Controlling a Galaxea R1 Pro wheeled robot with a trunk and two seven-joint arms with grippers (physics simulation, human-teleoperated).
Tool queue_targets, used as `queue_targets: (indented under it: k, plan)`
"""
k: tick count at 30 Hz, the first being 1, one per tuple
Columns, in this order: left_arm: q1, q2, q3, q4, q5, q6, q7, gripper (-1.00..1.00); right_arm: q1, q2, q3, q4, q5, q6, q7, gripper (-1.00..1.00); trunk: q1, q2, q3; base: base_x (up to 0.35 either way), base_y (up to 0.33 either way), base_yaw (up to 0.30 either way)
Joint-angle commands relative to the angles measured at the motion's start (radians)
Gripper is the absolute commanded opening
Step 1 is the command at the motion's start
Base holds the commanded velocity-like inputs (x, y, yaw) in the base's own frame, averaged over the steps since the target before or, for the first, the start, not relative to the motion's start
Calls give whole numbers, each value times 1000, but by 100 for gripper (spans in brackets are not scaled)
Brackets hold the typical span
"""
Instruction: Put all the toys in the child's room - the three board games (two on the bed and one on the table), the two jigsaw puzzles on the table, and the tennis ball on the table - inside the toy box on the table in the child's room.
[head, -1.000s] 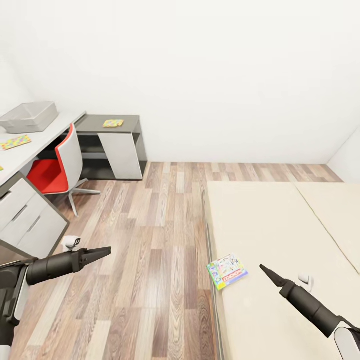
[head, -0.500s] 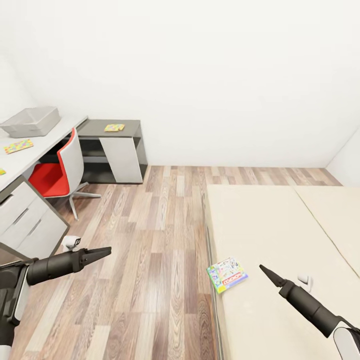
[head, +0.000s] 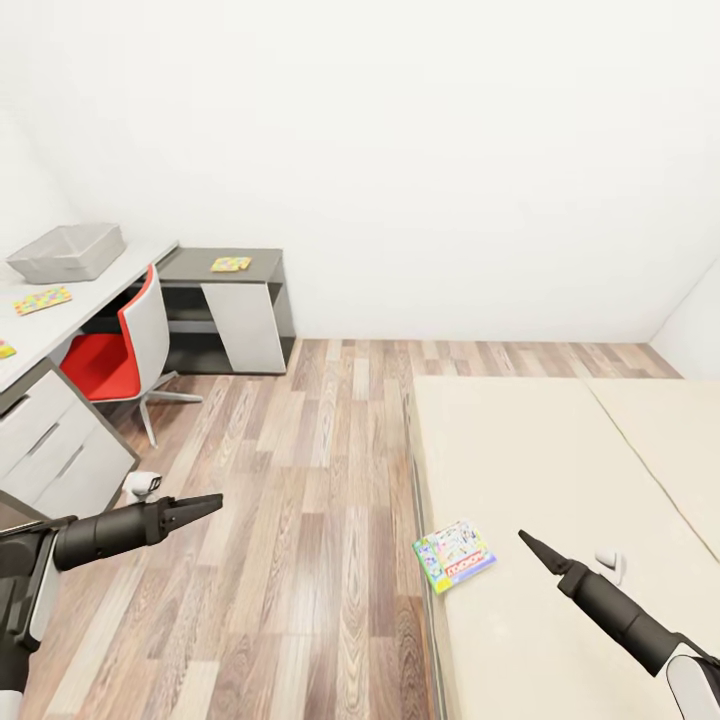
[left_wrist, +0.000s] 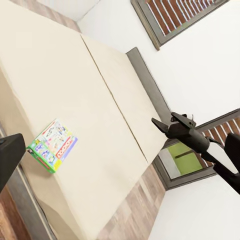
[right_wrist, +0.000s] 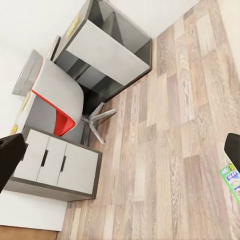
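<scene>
Both arms were held forward with jaws open and empty, the right gripper (head: 528, 541) nearest the board game (head: 454, 555). That box lay at the bed (head: 560, 450) edge, within reach; the toy box (head: 68, 251) stood on the table (head: 60, 320) well apart.

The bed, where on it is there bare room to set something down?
Nearly all of the bed is bare: both cream mattresses, from the far edge forward. The one taken patch is its near floor-side edge, where a board game lies. The right gripper hovers beside that game.
</scene>
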Motion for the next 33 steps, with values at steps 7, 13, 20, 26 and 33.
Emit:
queue_targets:
  k: [7,13,20,26,33]
  plan:
    - [-1,1,0,0,-1,11,-4,100,-1,0,-1,2,-6,8,1,100,1,-2,10,0,0,0]
    - [-1,1,0,0,-2,11,-4,100,-1,1,-1,2,-6,7,1,100,1,-2,20,0,0,0]
    - [-1,-2,0,0,-3,11,-4,100,-1,1,-1,2,-6,7,1,100,1,-2,31,0,0,0]
    - [-1,0,0,0,-2,11,-4,100,-1,0,-1,3,-6,6,0,100,1,-2,41,0,0,0]
    - [-1,0,0,0,-2,11,-4,100,-1,1,0,3,-7,-13,-1,100,1,-2,53,0,0,0]
